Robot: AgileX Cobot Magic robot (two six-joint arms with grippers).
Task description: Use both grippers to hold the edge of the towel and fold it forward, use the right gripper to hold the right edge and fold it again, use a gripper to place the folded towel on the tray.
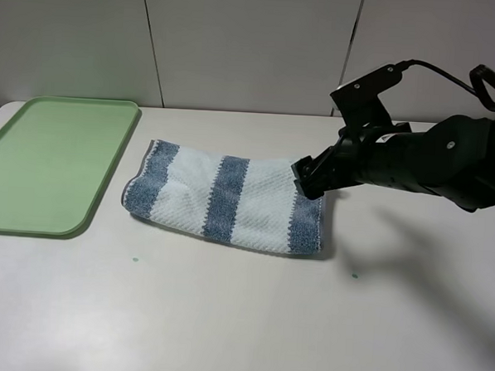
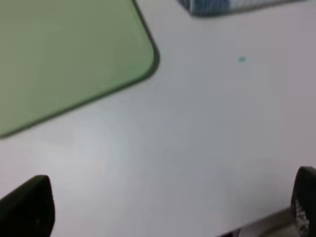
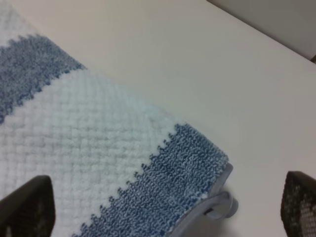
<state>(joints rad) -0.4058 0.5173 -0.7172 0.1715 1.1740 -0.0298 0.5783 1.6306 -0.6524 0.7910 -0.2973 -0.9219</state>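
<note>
The striped white and blue-grey towel [image 1: 230,197] lies folded over in the middle of the table, its fold along a long side. My right gripper [image 1: 310,179] hovers over the towel's right end, jaws open. In the right wrist view the right gripper [image 3: 160,217] straddles the towel [image 3: 98,148] at a blue-striped corner, where the grey edge [image 3: 205,213] and a small loop show. The light green tray [image 1: 49,163] sits empty at the far left. My left gripper [image 2: 165,212] is open over bare table near the tray [image 2: 64,54] corner; the exterior view does not show it.
A panelled wall runs behind the table's far edge. Two small green specks [image 1: 135,259] mark the tabletop in front of the towel. The right arm's black body and cables hang over the table's right side.
</note>
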